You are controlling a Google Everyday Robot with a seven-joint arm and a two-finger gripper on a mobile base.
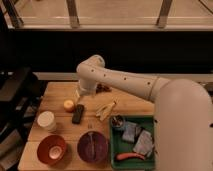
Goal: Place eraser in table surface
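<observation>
Starting at the left, a white cylindrical cup [46, 121] stands on the light-brown wooden plank table surface [57, 91], with a terracotta-orange round bowl [51, 149] in front of it near the table's front edge. Further right sits a small orange ball [68, 105], and just beside it, on its right, lies the small dark grey-black oblong eraser [78, 114], flat on the wood.

The white robot arm bends down from its elbow towards this spot. The gripper [80, 98] hangs well above the far end of the eraser. Whether the claw is spread or pressed together cannot be told, but it does not touch the block.

A dark purple round bowl [93, 146] sits at the front, right of the orange bowl. A pale yellow banana-like thing [105, 110] lies mid-table, and a small reddish-brown object [103, 88] lies behind it by the arm. The green plastic tray [114, 145] on the right holds a small dark round can [118, 122], grey-blue cloths [137, 137] and an orange-red oblong item [129, 156].
</observation>
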